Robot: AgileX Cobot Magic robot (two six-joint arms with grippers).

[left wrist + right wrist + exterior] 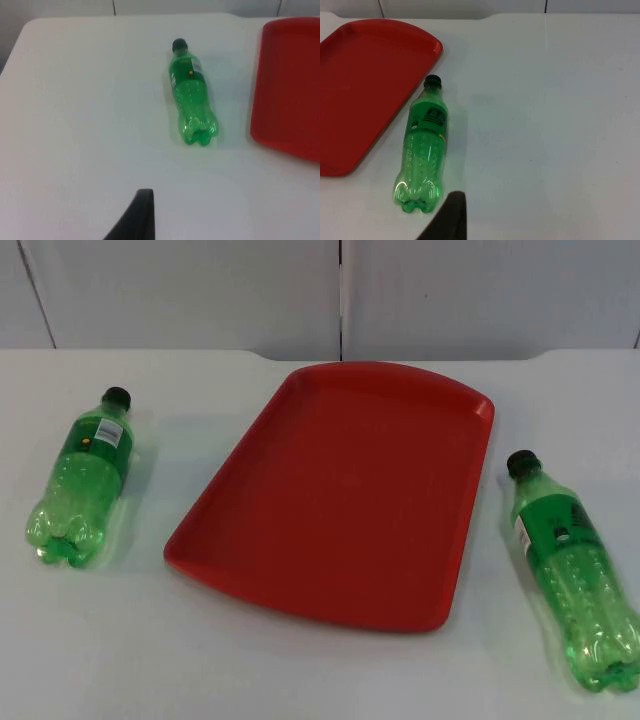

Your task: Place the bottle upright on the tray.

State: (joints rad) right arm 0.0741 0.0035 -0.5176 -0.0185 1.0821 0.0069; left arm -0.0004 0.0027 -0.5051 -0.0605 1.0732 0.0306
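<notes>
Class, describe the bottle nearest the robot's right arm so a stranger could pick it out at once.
Start at the red tray in the middle of the white table. The bottle on the right lies on its side just off the tray's right edge. Unlike the bottle on the left, it points its black cap toward the tray's far right corner.

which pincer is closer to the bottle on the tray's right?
Right. The right pincer's fingertip hangs nearest that bottle's base, high above the table. The left pincer's fingertip faces the other bottle, across the tray.
</notes>
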